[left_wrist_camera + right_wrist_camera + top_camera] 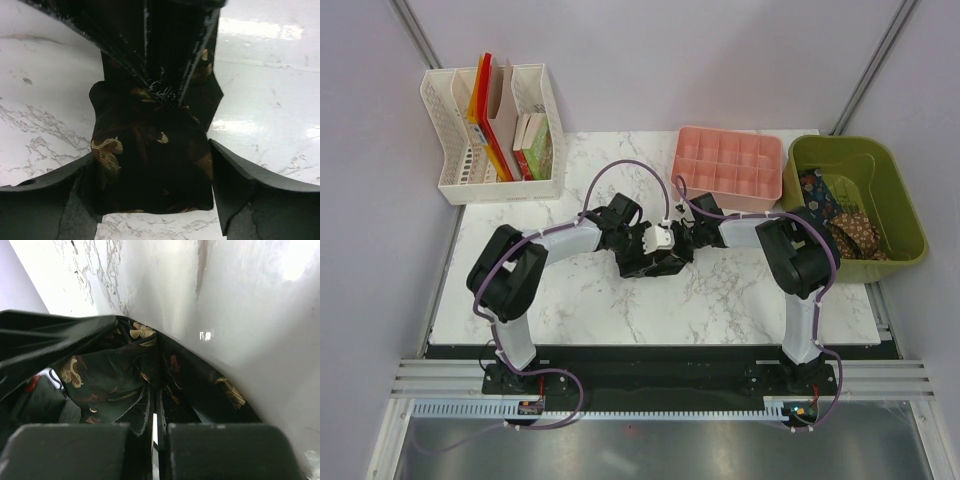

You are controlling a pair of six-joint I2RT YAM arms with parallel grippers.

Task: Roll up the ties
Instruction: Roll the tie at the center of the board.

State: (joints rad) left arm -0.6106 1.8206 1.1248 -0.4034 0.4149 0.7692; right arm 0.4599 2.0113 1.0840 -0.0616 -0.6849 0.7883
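Note:
A dark tie [650,266] with gold-brown figures lies bunched on the marble table, between both grippers. My left gripper [642,248] is open: in the left wrist view [151,149] its jaws stand wide apart on either side of the tie [150,170], touching its edges. My right gripper [680,240] is shut on the tie's far end. Its black fingers [165,50] come down from the top of the left wrist view and pinch the fabric. In the right wrist view [155,426] the jaws are nearly closed on the tie [110,375]. More ties [840,222] lie in the green bin.
A green bin [910,232] stands at the right edge of the table. A pink compartment tray [728,165] sits at the back, just behind the grippers. A white file rack [450,150] with books stands at the back left. The table [570,300] is white marble.

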